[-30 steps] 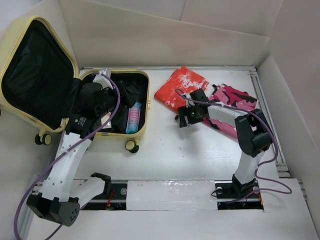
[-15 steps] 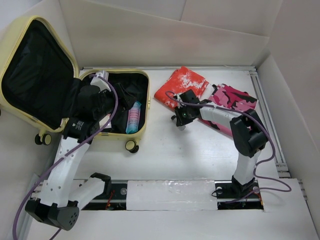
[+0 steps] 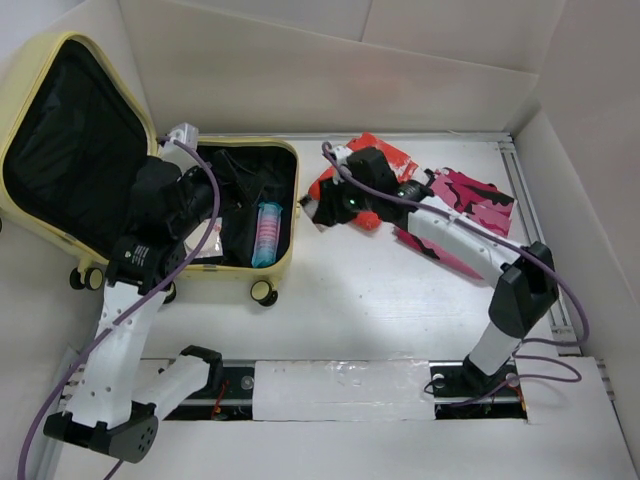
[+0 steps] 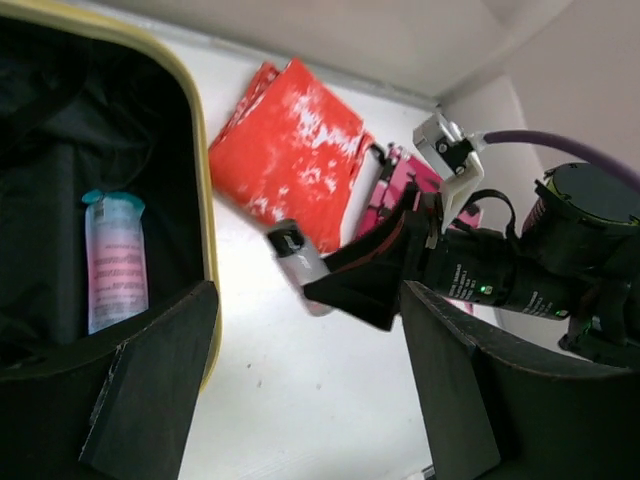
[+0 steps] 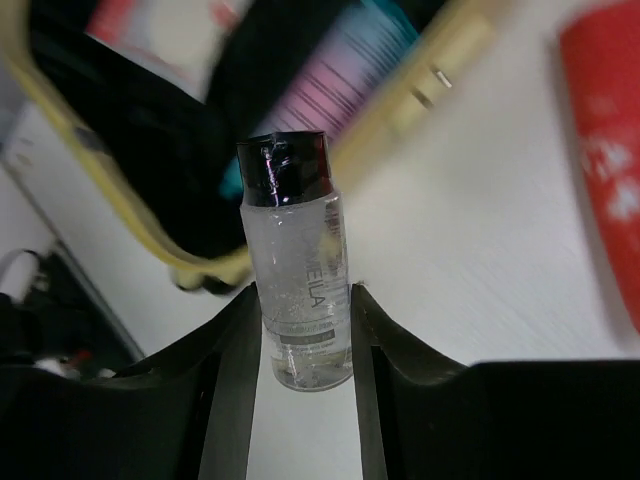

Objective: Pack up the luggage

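Clear plastic, black-capped: a small bottle [image 5: 295,250] is clamped in the right gripper [image 5: 302,320], its long axis along the fingers and its cap pointed toward the luggage [image 3: 293,240]. The luggage is laid open on the table [image 3: 380,300], to that gripper's left, the yellow rim just ahead. A pink tube [image 4: 115,260] is lodged inside, and room beside it is judged ample. The left gripper [image 4: 310,370] is spread wide over the luggage, nothing held.

Clear bottle [image 5: 297,290] between fingers [image 5: 228,400]

Overhead view faces down; both close wrist views share luggage [image 4: 207,230].
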`<state>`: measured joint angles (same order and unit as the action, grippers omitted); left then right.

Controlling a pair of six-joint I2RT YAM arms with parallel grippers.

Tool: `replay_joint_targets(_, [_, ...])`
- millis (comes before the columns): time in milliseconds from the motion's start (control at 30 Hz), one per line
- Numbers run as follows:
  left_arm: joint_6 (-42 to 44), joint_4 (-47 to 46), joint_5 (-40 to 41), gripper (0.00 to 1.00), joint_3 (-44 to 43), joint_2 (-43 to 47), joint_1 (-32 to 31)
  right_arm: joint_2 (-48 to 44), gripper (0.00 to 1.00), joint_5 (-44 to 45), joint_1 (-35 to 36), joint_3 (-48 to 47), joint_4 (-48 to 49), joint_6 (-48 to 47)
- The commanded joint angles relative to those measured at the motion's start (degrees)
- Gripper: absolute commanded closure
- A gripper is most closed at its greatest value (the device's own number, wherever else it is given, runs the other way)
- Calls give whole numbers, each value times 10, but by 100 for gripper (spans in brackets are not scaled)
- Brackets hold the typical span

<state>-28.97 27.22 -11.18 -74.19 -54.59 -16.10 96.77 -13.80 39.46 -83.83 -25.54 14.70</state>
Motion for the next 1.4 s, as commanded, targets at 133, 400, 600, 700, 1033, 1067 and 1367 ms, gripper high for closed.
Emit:
replay_joint_targets(133, [-34, -17, 7, 30, -40, 11, -3, 159, 91, -117, 91, -172, 117, 102])
replay_joint_targets(400, [-45, -1, 26, 31, -35, 5, -3, 285, 79, -100, 117, -250, 228, 233])
replay_joint_targets(600, [-51, 5, 49, 31, -30, 5, -3, 297, 51, -80, 117, -261, 228, 248])
replay_joint_targets(700, [-51, 5, 57, 31, -30, 5, -3, 273, 30, -75, 111, -222, 228, 254])
replay_joint_targets(1033, [-69, -35, 8, 31, 5, -20, -3, 33, 26, -19, 17, -63, 148, 175])
replay_joint_targets(1067, [-78, -44, 2, 31, 16, -38, -3, 1, 27, 17, -8, -36, 133, 165])
replay_joint_targets(1367, [-106, -89, 175, 21, -98, -246, -219, -321, 29, 113, -156, 209, 0, 108])
